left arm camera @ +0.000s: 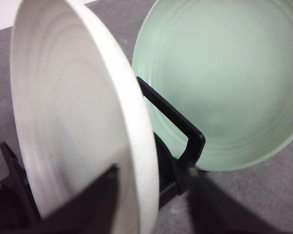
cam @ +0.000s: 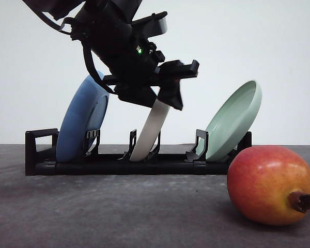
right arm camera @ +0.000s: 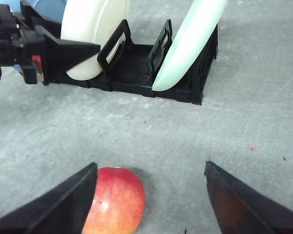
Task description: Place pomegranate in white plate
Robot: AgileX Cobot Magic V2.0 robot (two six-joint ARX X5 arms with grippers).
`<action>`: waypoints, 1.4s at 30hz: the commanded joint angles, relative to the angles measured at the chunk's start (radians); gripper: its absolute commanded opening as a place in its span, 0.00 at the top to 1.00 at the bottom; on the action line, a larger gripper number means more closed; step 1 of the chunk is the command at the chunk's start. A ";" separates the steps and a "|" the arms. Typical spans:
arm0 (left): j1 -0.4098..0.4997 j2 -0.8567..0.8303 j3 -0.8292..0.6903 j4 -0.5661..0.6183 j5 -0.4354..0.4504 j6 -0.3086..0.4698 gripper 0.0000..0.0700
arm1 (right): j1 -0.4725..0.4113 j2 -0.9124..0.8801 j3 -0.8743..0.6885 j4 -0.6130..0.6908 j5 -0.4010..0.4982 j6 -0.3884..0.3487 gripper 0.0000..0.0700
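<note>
Front view, left gripper: the left gripper point(cam: 165, 85) was down at the top rim of the white plate point(cam: 151, 130), which stood on edge in the middle slot of the black rack point(cam: 41, 155); I could not tell here whether it had closed on the rim.
Front view, fruit: the pomegranate point(cam: 270, 185) lay on the desk point(cam: 119, 212) in front of the rack's right end, crown stub pointing right, well apart from the white plate.
Front view, neighbours: blue plate point(cam: 82, 121) left, pale green plate point(cam: 235, 120) right.
Left wrist view, gripper: fingers point(left arm camera: 90, 204) straddled the white plate point(left arm camera: 73, 117) rim, one each side, open, not yet pinching as far as I could judge; pale green plate point(left arm camera: 224, 83) just behind.
Right wrist view, gripper: the right gripper point(right arm camera: 151, 195) was spread wide and empty, the pomegranate point(right arm camera: 115, 200) just inside one finger, off-centre.
Right wrist view, judgement: the right arm was clearly the nearer to the fruit; the plate needed lifting out first.
</note>
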 commanded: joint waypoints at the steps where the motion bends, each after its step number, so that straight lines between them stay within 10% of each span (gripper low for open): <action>1: -0.012 0.019 0.022 0.012 -0.004 -0.010 0.95 | 0.004 0.003 0.018 0.013 0.002 -0.004 0.37; 21: -0.012 -0.064 0.022 -0.019 0.025 -0.097 1.00 | 0.004 0.003 0.018 0.013 0.002 -0.004 0.37; 42: -0.076 -0.453 -0.003 -0.319 0.141 -0.128 1.00 | 0.004 0.003 0.018 0.013 0.002 -0.003 0.37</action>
